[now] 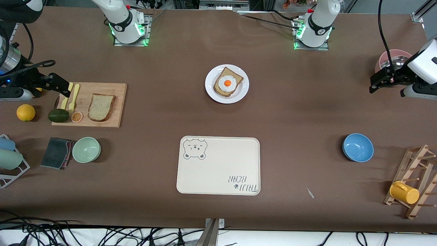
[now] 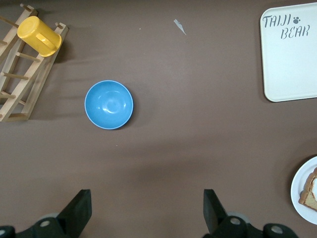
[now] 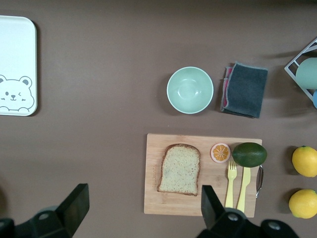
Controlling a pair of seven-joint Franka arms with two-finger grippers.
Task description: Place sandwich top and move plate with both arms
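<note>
**Both arms raised at the table ends, jaws spread and empty**

The right arm reaches out from its base to its own end of the table. The right gripper [image 1: 65,89] hangs in the air over the end of the cutting board [image 1: 117,102] where a yellow fork [image 1: 74,97] and knife [image 1: 67,95] lie. Its fingers [image 3: 74,203] stand wide apart and hold nothing.

The left arm is stretched to the other end, its wrist bent so that the left gripper [image 1: 375,83] points down over bare table, beside a pink bowl [image 1: 397,56]. Its fingers [image 2: 79,210] are also spread wide, with nothing between them.

The sandwich top [image 1: 101,107] lies flat on the board, beside an orange slice [image 1: 76,117] and an avocado [image 1: 58,115]. The plate [image 1: 211,89] sits mid-table between the two arm bases, well apart from both grippers, and carries a bread slice with a fried egg [image 1: 227,83] on it. The bear tray [image 1: 218,171] lies nearer the front camera than the plate.

A green bowl [image 1: 86,149] and a dark cloth [image 1: 56,152] sit nearer the front camera than the board. A blue bowl [image 1: 357,147] sits toward the left arm's end, near a wooden rack [image 1: 414,171] that bears a yellow cup [image 1: 404,192].
</note>
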